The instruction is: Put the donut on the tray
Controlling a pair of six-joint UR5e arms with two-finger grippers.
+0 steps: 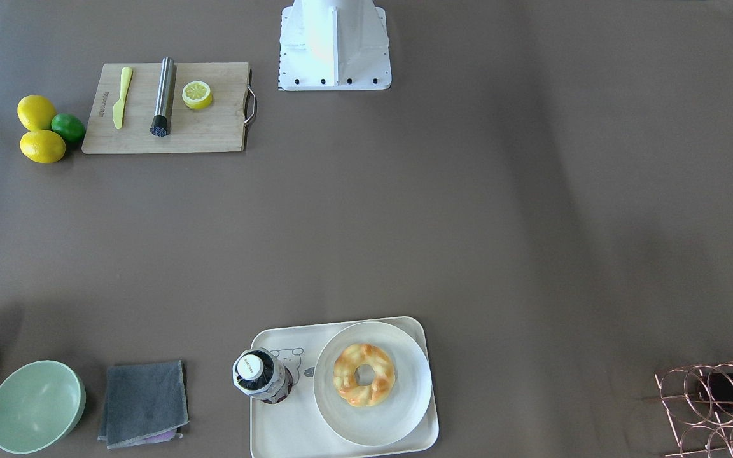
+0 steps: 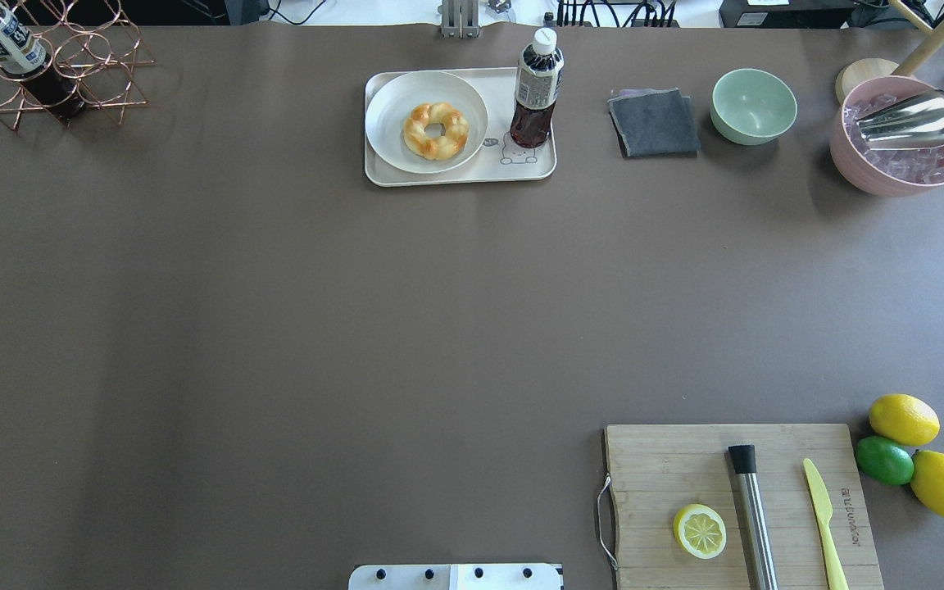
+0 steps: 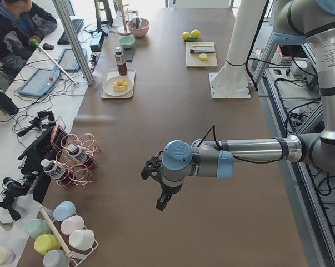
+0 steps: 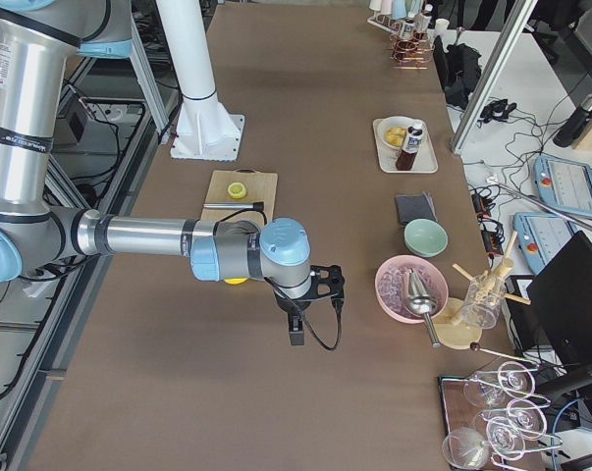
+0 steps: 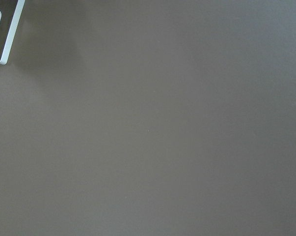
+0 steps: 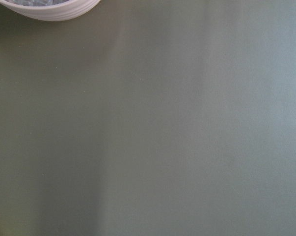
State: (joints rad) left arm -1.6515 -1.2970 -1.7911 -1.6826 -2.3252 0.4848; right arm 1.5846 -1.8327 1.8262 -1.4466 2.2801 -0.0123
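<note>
The golden-brown twisted donut [image 1: 364, 374] lies on a round white plate [image 1: 398, 407] that sits on the cream tray [image 1: 277, 426] at the table's far side; it also shows in the overhead view [image 2: 436, 131]. A bottle [image 2: 536, 90] stands on the tray next to the plate. My left gripper [image 3: 163, 201] hangs over bare table at the left end, far from the tray. My right gripper [image 4: 296, 334] hangs over bare table at the right end, near the pink bowl. I cannot tell whether either is open or shut. Neither shows in the overhead or front views.
A grey cloth [image 2: 654, 123], green bowl [image 2: 754, 105] and pink ice bowl with scoop [image 2: 902, 135] stand right of the tray. A wire bottle rack [image 2: 46, 70] is far left. The cutting board [image 2: 660, 467] with a lemon half, muddler and knife is near right, with lemons [image 2: 903, 419] beside it.
</note>
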